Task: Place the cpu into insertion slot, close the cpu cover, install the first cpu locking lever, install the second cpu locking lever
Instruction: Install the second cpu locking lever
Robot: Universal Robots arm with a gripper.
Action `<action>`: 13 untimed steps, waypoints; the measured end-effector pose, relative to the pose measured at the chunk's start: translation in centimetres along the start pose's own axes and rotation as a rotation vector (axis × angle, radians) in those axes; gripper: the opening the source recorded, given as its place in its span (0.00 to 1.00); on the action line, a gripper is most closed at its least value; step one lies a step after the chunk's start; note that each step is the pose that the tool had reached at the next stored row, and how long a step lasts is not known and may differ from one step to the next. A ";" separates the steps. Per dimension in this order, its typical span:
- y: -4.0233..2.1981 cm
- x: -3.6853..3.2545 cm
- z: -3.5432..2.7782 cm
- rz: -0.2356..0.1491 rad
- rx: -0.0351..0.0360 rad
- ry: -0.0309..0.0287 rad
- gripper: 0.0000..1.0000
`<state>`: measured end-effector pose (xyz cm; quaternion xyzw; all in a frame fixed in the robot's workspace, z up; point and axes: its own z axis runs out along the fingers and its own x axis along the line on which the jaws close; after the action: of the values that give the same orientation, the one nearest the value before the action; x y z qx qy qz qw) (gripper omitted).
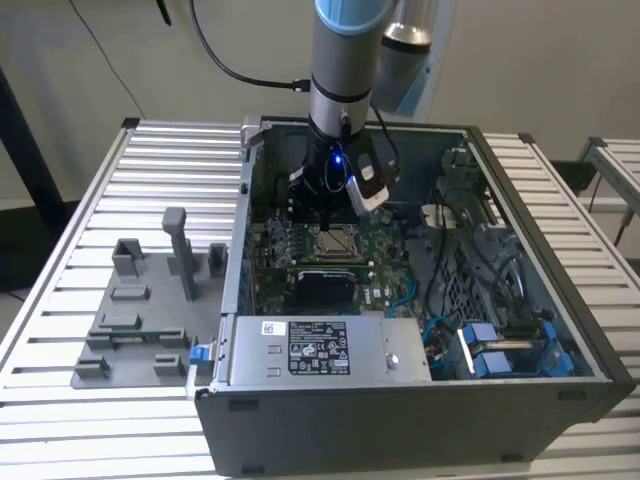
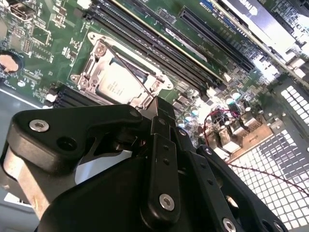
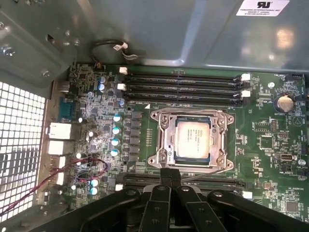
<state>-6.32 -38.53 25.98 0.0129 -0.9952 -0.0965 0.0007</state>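
The cpu (image 3: 193, 139) lies flat in the insertion slot (image 3: 227, 118) on the green board, its silvery top showing through the window of the cpu cover (image 3: 166, 137), which lies down over it. In the second wrist view the cpu (image 2: 116, 84) sits just beyond my fingertips, and a thin wire lever (image 2: 133, 72) crosses the socket. My gripper (image 3: 170, 175) is shut, its black tips together at the socket's edge with nothing visible between them. In the exterior view the gripper (image 1: 325, 212) hangs low inside the computer case, right above the socket (image 1: 335, 241).
Long black memory slots (image 3: 183, 84) run beside the socket. A grey box with a white label (image 1: 320, 350) fills the case's front. Blue cables (image 1: 500, 350) lie at the exterior view's right. A grey fixture (image 1: 150, 300) stands on the slatted table outside the case.
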 end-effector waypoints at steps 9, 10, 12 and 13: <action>-0.30 0.26 -0.05 0.000 0.0000 0.0000 0.11; -0.30 0.26 -0.02 0.000 0.0000 0.0000 0.11; -0.34 0.27 0.12 0.000 0.0003 0.0004 0.11; -0.36 0.28 0.20 0.000 0.0004 0.0005 0.11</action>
<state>-6.59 -38.85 25.71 0.0129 -0.9953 -0.0963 0.0010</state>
